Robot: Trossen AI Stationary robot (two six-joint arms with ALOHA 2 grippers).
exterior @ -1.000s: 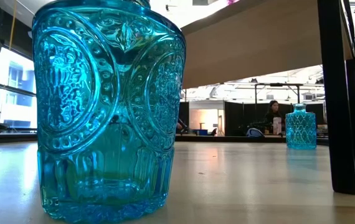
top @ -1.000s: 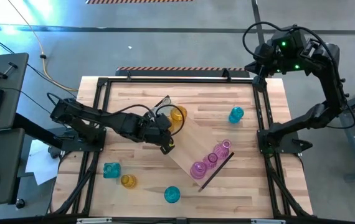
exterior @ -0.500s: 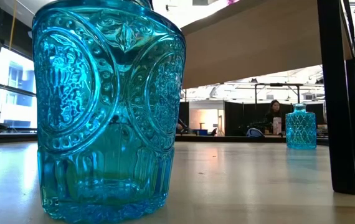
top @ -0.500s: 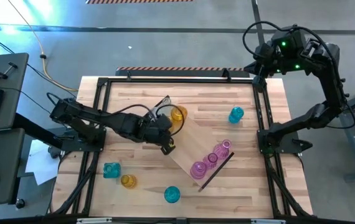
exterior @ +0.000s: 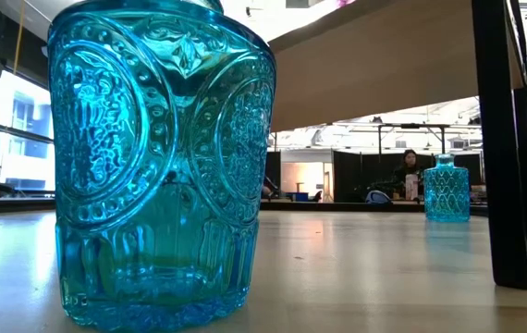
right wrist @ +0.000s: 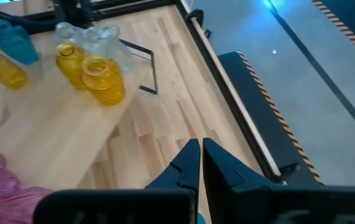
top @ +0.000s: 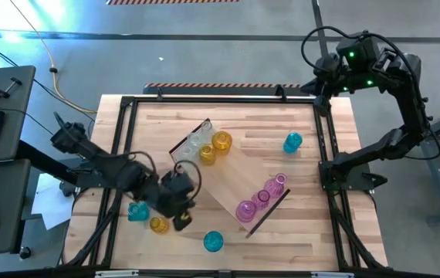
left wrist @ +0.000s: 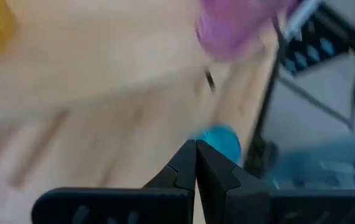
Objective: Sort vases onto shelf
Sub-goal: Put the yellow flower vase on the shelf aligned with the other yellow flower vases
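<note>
Moving high over the near-left part of the surface (top: 297, 239), the left gripper (top: 180, 223) is fully closed and holds nothing; its wrist view shows the two fingers pressed together. Just beside it stand three loose vases: a teal vase (top: 137, 211), an amber vase (top: 158, 225) and, nearer the front edge, another teal vase (top: 213, 242). The step in hand looks like the approach for a fresh pick, most likely the amber one, which is closest.

Further right, the shelf (top: 231, 181) lies diagonally across the middle of the surface. On its far end stand three clear vases (top: 191, 144) and two amber vases (top: 215, 144), grouped together; on its near end three pink vases (top: 260, 198) sit in a row. A lone teal vase (top: 292, 142) stands on the surface beyond the shelf, well apart from it.

At far right, the right gripper (right wrist: 196, 163) waits high beyond the surface's back corner, closed and empty.

Next, the left gripper must open, drop around a vase's neck, close, and carry it to its colour group.
</note>
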